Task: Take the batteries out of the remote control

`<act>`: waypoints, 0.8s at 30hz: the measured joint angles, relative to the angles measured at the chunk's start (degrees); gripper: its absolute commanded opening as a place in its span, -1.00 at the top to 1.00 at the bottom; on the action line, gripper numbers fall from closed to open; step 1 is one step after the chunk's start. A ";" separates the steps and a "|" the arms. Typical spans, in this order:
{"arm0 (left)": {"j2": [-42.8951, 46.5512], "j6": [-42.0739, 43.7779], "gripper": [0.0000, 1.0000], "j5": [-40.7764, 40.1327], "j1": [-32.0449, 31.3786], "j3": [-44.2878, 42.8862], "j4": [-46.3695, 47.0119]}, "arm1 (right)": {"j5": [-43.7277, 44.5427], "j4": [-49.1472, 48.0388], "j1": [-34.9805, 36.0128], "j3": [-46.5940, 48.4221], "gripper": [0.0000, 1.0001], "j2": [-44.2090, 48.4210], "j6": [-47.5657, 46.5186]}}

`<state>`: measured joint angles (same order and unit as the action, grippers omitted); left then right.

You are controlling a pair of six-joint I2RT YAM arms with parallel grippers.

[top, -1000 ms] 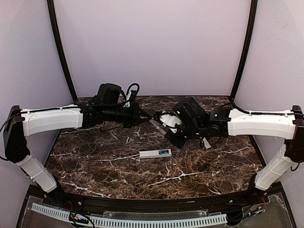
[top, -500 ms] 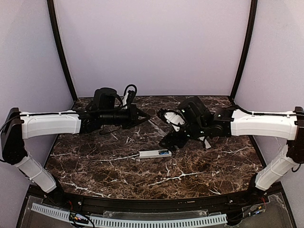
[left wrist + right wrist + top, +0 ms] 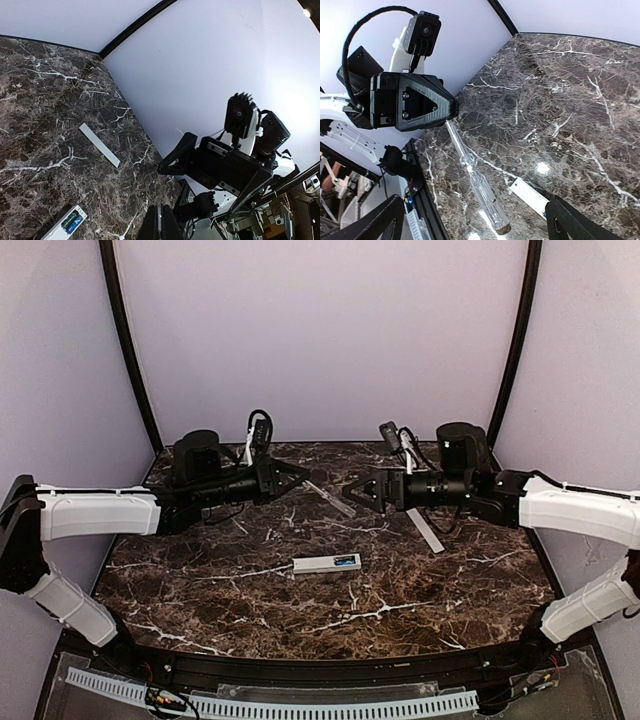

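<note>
The white remote control [image 3: 322,564] lies back up at the middle of the table. Its batteries [image 3: 346,561] show blue and green in the open compartment at its right end, and in the left wrist view the batteries [image 3: 71,222] sit in the remote control [image 3: 56,232]. Above and behind it, my left gripper [image 3: 305,478] is shut on the metal shaft of a clear-handled screwdriver [image 3: 336,501], which slants down to the right in the air. My right gripper [image 3: 358,491] faces it, jaws wide open, just off the handle end of the screwdriver [image 3: 479,179].
The pale-grey cover strip [image 3: 428,530] lies on the marble to the right of the remote, under my right arm; the cover strip [image 3: 99,145] is flat and alone. Lilac walls and two black posts [image 3: 128,350] close the back. A black rail runs along the front edge.
My right gripper has opened, let go of the screwdriver and drawn back to the right. My left gripper keeps the screwdriver and has pulled a little to the left. The remote has not moved.
</note>
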<state>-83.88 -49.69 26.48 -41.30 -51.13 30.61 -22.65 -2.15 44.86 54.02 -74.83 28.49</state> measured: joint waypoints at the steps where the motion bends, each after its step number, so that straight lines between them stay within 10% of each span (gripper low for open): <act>1: 0.00 -0.02 0.99 0.55 0.15 0.20 1.16 | -1.42 -1.95 -0.42 -0.87 -0.95 -0.07 1.92; 24: -2.73 -8.90 0.99 5.16 1.44 2.01 25.83 | -12.48 -43.43 -1.75 -8.15 -0.45 -8.94 26.56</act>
<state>-86.61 -58.59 31.64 -39.86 -49.12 56.45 -35.14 -45.58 43.11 45.87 -83.77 55.05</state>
